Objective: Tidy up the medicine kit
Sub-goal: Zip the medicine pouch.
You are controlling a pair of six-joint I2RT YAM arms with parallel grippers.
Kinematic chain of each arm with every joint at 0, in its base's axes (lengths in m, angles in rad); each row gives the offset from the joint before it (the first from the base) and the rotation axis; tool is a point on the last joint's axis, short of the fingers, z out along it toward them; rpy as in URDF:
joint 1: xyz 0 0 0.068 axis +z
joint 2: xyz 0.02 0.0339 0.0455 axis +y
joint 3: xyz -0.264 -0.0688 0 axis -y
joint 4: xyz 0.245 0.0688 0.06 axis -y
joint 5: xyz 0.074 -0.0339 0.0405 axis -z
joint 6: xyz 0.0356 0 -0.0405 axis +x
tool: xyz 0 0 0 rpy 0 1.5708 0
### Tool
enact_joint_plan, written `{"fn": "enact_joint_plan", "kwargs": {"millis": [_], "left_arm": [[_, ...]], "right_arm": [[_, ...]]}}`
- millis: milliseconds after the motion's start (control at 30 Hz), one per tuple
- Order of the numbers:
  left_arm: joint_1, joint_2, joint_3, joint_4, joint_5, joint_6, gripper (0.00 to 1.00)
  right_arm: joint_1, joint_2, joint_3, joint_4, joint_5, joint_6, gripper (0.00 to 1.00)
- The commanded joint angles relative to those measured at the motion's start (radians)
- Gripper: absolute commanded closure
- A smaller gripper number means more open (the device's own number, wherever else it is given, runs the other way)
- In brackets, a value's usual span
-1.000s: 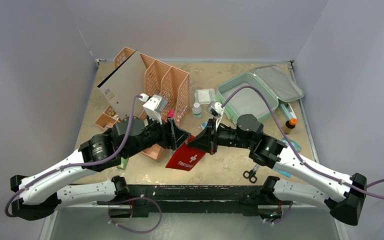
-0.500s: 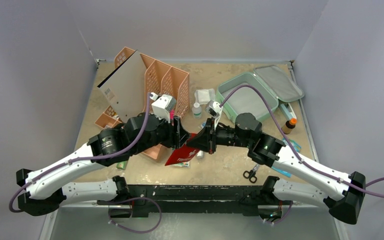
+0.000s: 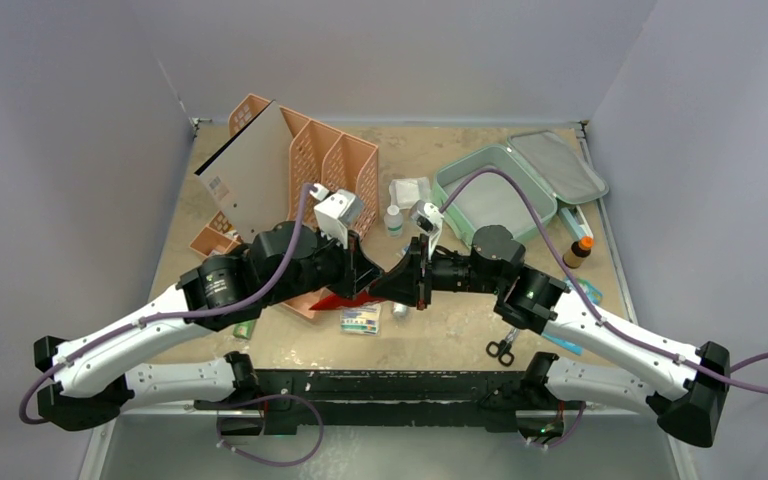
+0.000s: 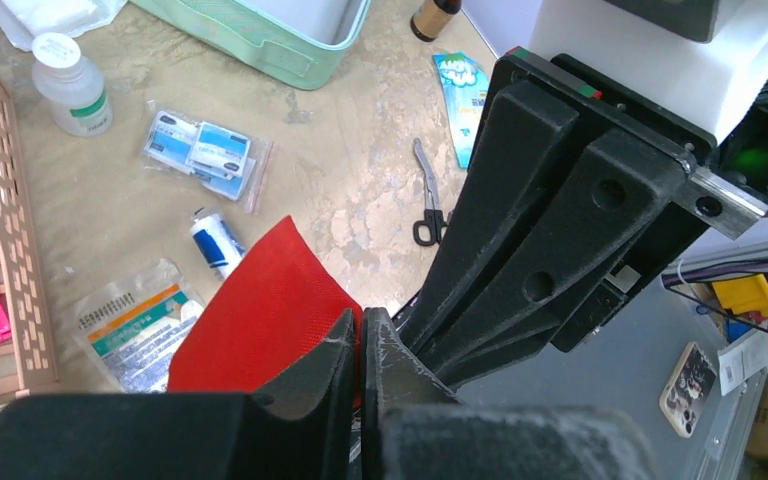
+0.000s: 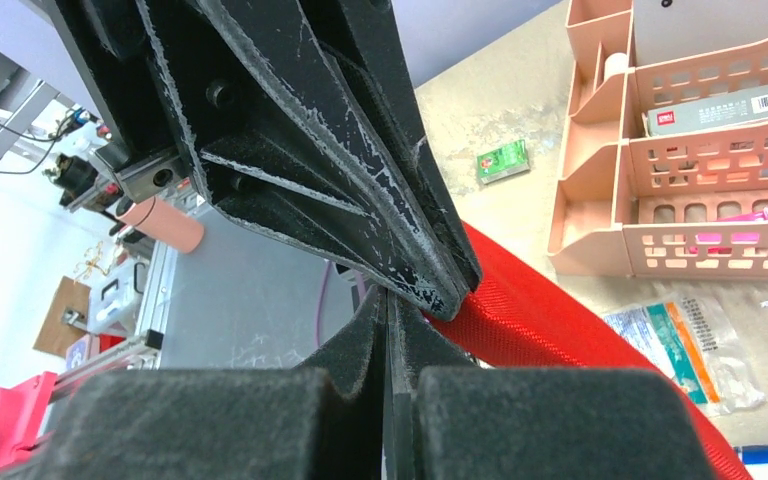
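The left gripper (image 4: pixel 360 338) was closed tight on an edge of the red pouch (image 4: pixel 260 300). The right gripper (image 5: pixel 388 325), its jaws pressed together, pinched the same pouch from the opposite side, so the two grippers met nose to nose. From above, the arms hid most of the pouch (only a red sliver showed), and its printed face could not be read. The medicine kit (image 3: pixel 500 200) lay open at the far right of the table (image 3: pixel 455 332), well apart from both grippers, its lid (image 3: pixel 558 165) folded back.
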Motion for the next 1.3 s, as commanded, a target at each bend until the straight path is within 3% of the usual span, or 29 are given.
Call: {"fn": "enact_joint_plan", "kwargs": {"millis": [0,200,400,533,800,1000,1267], "left_arm": [[-0.005,-0.033,0.006,0.042,0.045,0.029,1.00],[-0.005,-0.145,-0.111,0.194,0.026,0.026,1.00],[-0.004,-0.227,-0.144,0.176,-0.112,0.034,1.00],[-0.005,-0.240,-0.171,0.201,-0.183,-0.014,1.00],[-0.005,-0.255,-0.225,0.315,-0.239,-0.094,1.00],[-0.004,-0.226,-0.190,0.279,-0.256,-0.096,1.00],[-0.005,-0.219,-0.213,0.335,-0.202,-0.062,1.00]], "right_arm": [[-0.003,0.009,-0.007,0.055,0.014,0.019,1.00],[-0.011,-0.011,-0.091,0.090,0.047,0.047,1.00],[-0.022,-0.077,-0.095,-0.005,0.119,0.047,1.00],[-0.022,-0.090,-0.040,-0.039,0.166,0.007,0.70],[-0.018,-0.026,0.118,-0.147,0.171,-0.103,0.65],[-0.004,0.011,0.146,-0.065,0.134,-0.013,0.56],[0.017,0.066,0.132,-0.030,0.166,0.032,0.55]]}}
